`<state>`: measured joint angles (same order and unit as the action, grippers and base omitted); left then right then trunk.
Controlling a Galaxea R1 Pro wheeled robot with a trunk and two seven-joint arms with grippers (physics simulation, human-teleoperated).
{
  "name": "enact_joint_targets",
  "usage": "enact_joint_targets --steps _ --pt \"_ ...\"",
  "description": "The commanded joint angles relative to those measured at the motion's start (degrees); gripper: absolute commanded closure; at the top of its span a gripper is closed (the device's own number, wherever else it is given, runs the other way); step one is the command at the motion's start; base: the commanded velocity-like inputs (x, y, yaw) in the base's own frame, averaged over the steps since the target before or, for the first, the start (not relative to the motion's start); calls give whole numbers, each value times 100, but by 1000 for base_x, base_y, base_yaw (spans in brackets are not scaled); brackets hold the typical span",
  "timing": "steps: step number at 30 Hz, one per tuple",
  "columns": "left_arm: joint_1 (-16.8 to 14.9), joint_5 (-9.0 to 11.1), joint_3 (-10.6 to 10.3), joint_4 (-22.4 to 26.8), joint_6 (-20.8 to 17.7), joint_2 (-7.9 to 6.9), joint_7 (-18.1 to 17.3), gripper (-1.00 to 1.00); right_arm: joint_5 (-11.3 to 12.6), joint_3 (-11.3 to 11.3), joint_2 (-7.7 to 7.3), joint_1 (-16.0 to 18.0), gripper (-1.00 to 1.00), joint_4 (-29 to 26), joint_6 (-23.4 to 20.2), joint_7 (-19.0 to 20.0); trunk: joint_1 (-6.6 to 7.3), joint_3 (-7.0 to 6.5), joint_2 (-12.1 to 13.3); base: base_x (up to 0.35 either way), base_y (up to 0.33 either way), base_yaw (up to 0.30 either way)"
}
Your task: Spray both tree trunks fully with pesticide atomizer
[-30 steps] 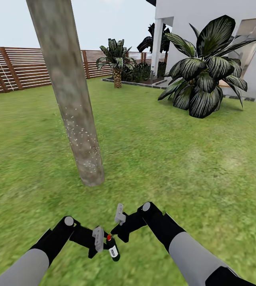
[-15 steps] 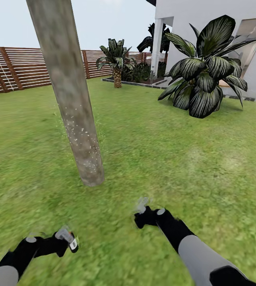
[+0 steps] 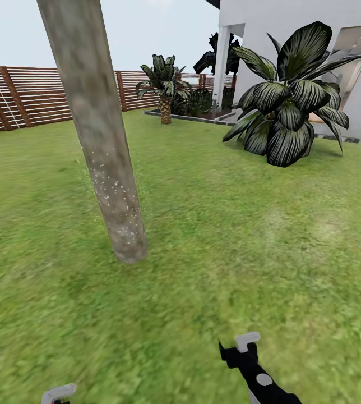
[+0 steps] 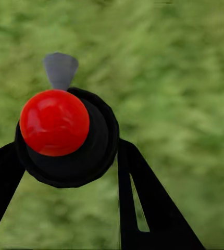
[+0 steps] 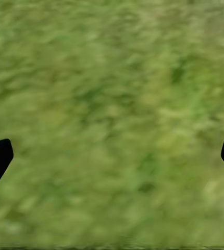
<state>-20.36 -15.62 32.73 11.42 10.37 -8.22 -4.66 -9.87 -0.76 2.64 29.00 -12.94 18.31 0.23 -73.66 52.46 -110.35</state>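
Observation:
A thick mottled grey-brown tree trunk [image 3: 99,140] leans up from the lawn at the head view's left. Pale pesticide specks [image 3: 113,193] dot its lower part. In the left wrist view the pesticide atomizer [image 4: 54,122] is seen end on: a red round top, a dark body and a grey trigger. My left gripper [image 4: 70,172] is shut on it, with a black finger [image 4: 138,203] on either side, over grass. A grey tip of that left hand [image 3: 59,393] pokes in at the head view's lower edge. My right gripper [image 3: 242,347] is low at the bottom right, open and holding nothing.
A broad-leaved dark bush [image 3: 290,106] stands at the right before a white house wall [image 3: 259,33]. A short palm [image 3: 165,92] grows at the back by the brown slat fence [image 3: 23,95]. Green lawn [image 3: 231,224] spreads all around the trunk.
Both arms have dropped back toward the bottom of the head view. The left one carried the atomizer down and left, out of that view. The camera has not moved.

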Motion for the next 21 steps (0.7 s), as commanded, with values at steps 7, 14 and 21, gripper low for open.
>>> enact_joint_targets --steps 7,14,21 --pt "92 455 -15 431 211 -72 8 100 29 -11 17 -35 -100 11 9 -7 0 -9 0 0 0 6" --pt "102 488 -3 871 -231 132 156 100 22 -12 9 -35 -100 11 6 -30 0 -55 0 0 0 144" --pt "149 489 -10 629 -153 237 901 100 25 -6 33 -35 -100 217 5 -32 0 -62 0 0 0 274"
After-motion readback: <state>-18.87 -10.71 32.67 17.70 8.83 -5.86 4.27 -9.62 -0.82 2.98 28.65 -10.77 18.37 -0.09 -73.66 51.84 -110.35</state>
